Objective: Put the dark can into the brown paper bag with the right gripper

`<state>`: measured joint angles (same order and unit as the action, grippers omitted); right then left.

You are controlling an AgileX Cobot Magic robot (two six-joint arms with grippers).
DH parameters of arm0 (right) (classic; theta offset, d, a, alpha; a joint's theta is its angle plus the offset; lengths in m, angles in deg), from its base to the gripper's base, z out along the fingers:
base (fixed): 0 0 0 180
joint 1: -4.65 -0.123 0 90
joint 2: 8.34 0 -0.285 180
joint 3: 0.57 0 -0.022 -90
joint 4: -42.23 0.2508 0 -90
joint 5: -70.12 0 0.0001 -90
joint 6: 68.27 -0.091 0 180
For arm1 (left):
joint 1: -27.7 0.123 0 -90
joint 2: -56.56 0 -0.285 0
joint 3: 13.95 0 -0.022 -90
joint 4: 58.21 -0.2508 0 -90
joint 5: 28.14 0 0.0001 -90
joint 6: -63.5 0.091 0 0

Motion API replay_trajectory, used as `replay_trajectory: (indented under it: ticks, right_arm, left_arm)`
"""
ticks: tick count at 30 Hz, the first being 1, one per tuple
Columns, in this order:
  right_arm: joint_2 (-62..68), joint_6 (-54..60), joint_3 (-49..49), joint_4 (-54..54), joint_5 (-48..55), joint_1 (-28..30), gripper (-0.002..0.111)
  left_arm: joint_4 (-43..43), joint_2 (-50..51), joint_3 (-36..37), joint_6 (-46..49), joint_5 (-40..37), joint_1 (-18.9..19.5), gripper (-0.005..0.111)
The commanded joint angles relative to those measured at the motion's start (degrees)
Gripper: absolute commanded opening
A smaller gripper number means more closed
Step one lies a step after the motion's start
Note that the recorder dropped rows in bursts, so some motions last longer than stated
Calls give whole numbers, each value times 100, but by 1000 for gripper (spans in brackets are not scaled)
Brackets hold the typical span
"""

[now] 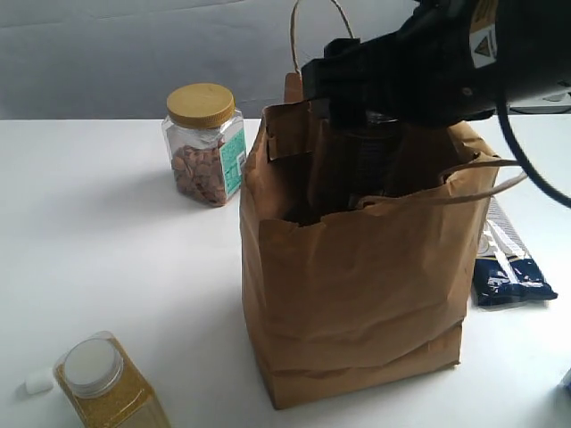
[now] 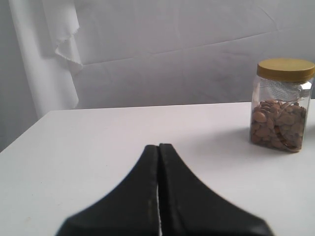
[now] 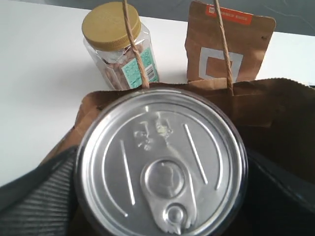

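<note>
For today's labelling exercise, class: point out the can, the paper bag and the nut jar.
can [image 3: 161, 164], right wrist view, on its silver lid.
paper bag [image 1: 357, 285], exterior view, on its front wall.
nut jar [image 1: 205, 156], exterior view, on its clear body.

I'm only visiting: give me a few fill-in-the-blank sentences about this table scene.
The right gripper holds the dark can, whose lid is shiny ____.
The can is at the open top of the brown paper bag, beside a nut jar with a ____ lid.
The left gripper, holding nothing, is ____, not open.
Missing words: silver; yellow; shut.
</note>
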<state>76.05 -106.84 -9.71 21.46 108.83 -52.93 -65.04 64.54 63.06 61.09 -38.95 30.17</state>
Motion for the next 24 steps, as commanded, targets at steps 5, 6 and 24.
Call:
replay_trajectory:
  ticks: [5,6,24]
  right_arm:
    - [-228,112,69,397,-69,63,73]
    - [-285,112,69,407,-53,117,64]
    - [-4917,2273,-4738,1745,-3189,3827,0]
  left_arm:
    - [-21,-20,20,-20,5,-35,0]
    - [-21,-20,20,-20,5,-35,0]
    - [-21,-20,20,-20,5,-35,0]
